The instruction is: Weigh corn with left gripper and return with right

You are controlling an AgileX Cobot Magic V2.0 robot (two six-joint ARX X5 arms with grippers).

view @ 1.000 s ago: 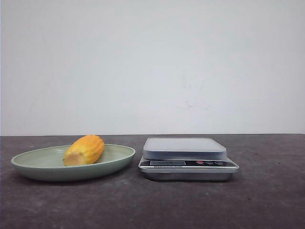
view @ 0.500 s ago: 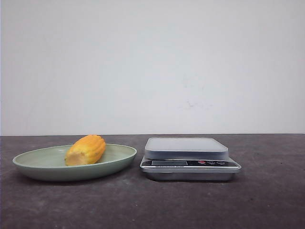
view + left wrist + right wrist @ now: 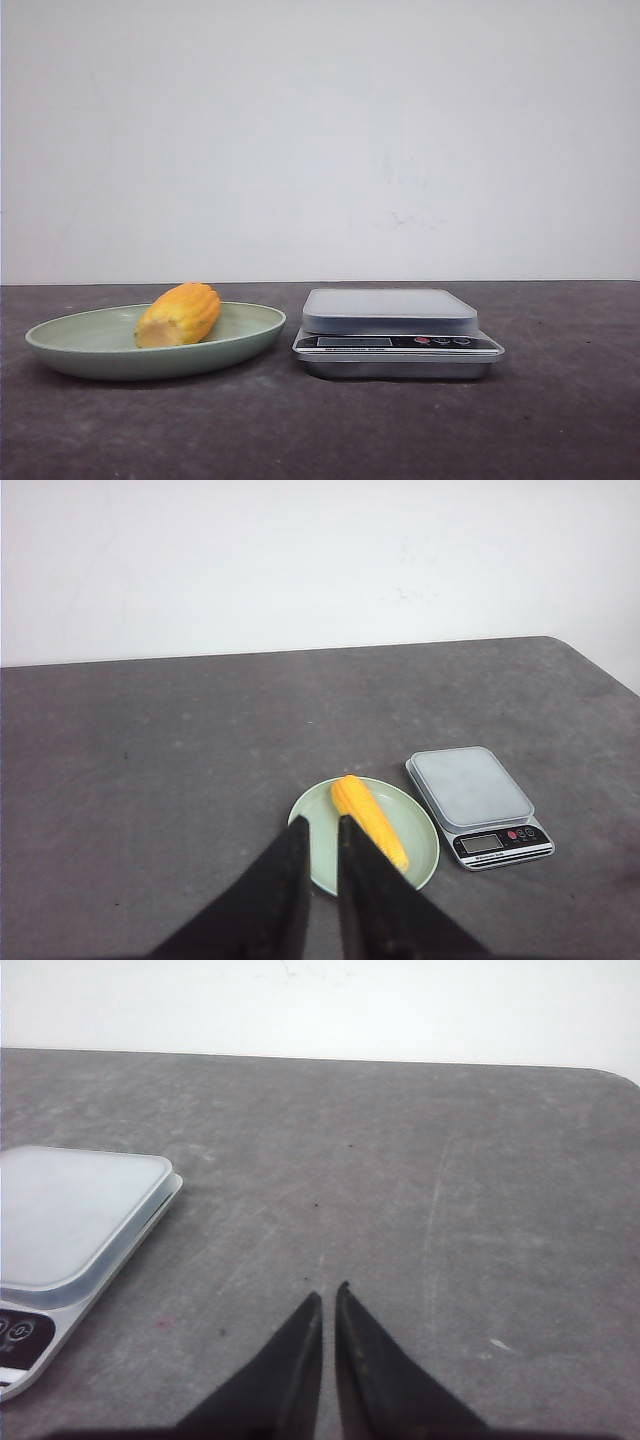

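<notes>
The corn [image 3: 178, 314] is a stubby yellow-orange cob lying on a pale green plate [image 3: 70, 347] at the left of the table. In the left wrist view the corn [image 3: 368, 820] lies across the plate [image 3: 320, 850], which is below and ahead of my left gripper [image 3: 322, 822]. The left gripper hangs high above the table. Its black fingers stand a narrow gap apart with nothing between them. My right gripper [image 3: 329, 1292] hovers over bare table to the right of the scale [image 3: 70, 1220]. Its fingers are almost together and empty. Neither gripper shows in the front view.
A silver kitchen scale [image 3: 395, 330] with a flat grey platform stands just right of the plate; it also shows as the scale [image 3: 470, 788] in the left wrist view. The dark grey table ends at a white wall behind.
The front view shifts by a few pixels. The corn, plate and scale keep their places.
</notes>
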